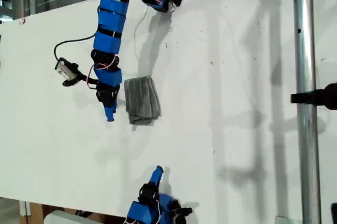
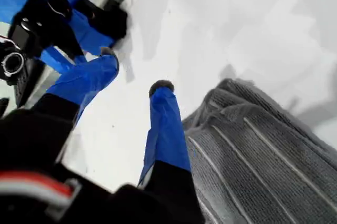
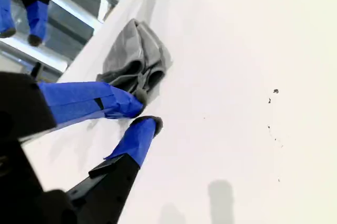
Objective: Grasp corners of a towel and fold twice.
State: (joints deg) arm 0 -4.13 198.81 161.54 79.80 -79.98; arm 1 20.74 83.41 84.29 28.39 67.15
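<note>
Your first gripper [image 2: 134, 76] has its fingers spread, holding nothing, just beside the folded towel [image 1: 142, 100] mid-table [image 1: 237, 129]; your second gripper [image 3: 145, 110], fingers narrowly parted and empty, sits well apart from it

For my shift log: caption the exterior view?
Folded towel on white table; my first gripper open beside it, my second gripper apart.

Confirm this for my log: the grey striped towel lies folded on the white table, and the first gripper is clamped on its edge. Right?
Not quite. The grey striped towel lies folded on the white table, but my first gripper is open beside it, holding nothing, as the first wrist view shows.
</note>
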